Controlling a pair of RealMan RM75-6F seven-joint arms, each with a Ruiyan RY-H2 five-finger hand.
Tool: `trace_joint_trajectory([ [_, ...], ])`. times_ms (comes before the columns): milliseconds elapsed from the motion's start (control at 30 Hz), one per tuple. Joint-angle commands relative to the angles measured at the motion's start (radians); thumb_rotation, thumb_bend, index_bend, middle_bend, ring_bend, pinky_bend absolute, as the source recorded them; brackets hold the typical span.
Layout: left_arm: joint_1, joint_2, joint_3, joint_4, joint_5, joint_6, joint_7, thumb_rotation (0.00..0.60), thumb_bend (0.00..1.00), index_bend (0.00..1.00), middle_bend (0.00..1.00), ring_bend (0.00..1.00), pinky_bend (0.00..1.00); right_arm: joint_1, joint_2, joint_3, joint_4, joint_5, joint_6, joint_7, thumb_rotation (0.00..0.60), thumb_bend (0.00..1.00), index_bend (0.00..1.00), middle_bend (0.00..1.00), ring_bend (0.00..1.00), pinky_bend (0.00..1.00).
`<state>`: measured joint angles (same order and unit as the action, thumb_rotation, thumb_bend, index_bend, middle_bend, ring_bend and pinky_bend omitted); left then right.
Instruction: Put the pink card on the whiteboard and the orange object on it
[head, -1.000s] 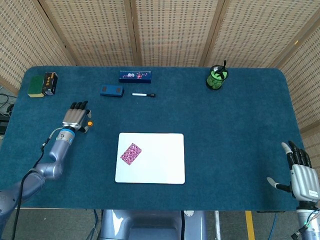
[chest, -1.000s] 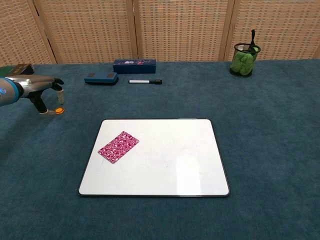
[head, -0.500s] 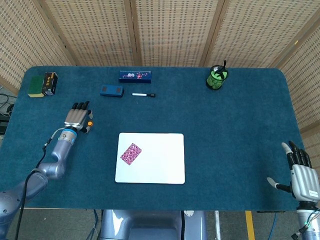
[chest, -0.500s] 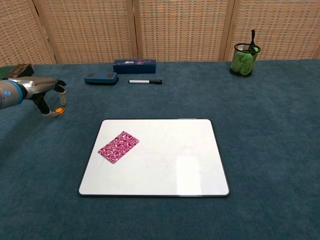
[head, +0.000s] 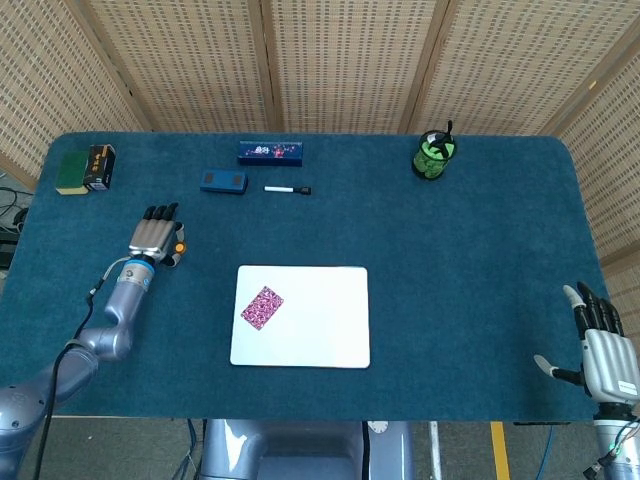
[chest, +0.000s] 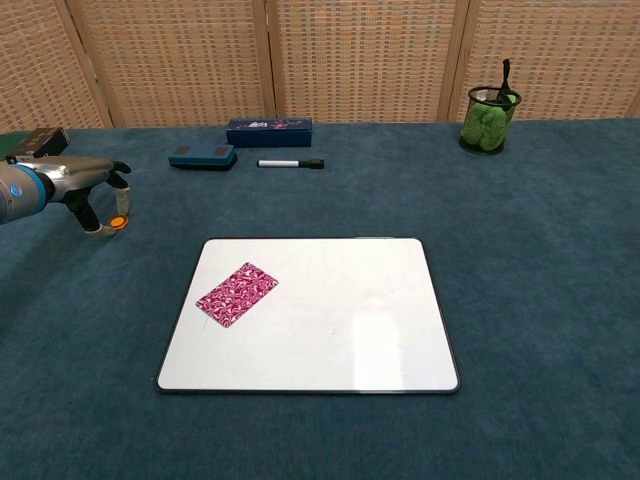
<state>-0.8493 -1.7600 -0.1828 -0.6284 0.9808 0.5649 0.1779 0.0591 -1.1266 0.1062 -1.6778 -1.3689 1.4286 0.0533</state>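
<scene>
Patterned pink card (chest: 236, 294) already flat on white rectangular whiteboard (chest: 340, 350), left side; left hand (chest: 82, 187) pinches small orange object (chest: 119, 222) far left of board, yet to be placed on card; right hand (head: 605, 352) idle w/ fingers spread, holding nothing.

Your pink card (chest: 236, 294), patterned and turned at an angle, lies flat on the whiteboard's (chest: 340, 340) left part. The board lies flat mid-table. The small orange object (chest: 118, 222) is pinched in the left hand (chest: 85, 190), well left of the board.
</scene>
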Motion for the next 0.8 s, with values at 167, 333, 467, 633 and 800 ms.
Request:
trace_joint_trajectory([
  [167,0.007,-0.012,-0.007,0.011,0.021,0.021,-0.012,0.600,0.35,0.55,0.00,0.00,0.00,0.000,0.001,-0.001,0.000,-0.001,0.000,0.003,0.600,0.00,0.00,0.00,0.00,0.00],
  [333,0.007,-0.006,-0.016,0.002,0.035,0.030,-0.018,0.600,0.35,0.55,0.00,0.00,0.00,0.000,0.002,-0.001,-0.001,-0.001,-0.002,0.005,0.600,0.00,0.00,0.00,0.00,0.00],
  [467,0.006,0.020,-0.025,-0.041,0.047,0.052,-0.013,0.600,0.35,0.55,0.00,0.00,0.00,0.001,0.003,-0.001,-0.002,0.000,-0.003,0.005,0.600,0.00,0.00,0.00,0.00,0.00],
  [633,0.014,0.082,-0.033,-0.175,0.065,0.108,0.011,0.600,0.35,0.55,0.00,0.00,0.00,0.001,0.004,-0.001,-0.003,0.000,-0.005,0.007,0.600,0.00,0.00,0.00,0.00,0.00],
  [800,0.026,0.142,-0.021,-0.351,0.099,0.164,0.045,0.600,0.34,0.55,0.00,0.00,0.00,0.001,0.004,-0.001,-0.003,0.000,-0.005,0.006,0.600,0.00,0.00,0.00,0.00,0.00],
])
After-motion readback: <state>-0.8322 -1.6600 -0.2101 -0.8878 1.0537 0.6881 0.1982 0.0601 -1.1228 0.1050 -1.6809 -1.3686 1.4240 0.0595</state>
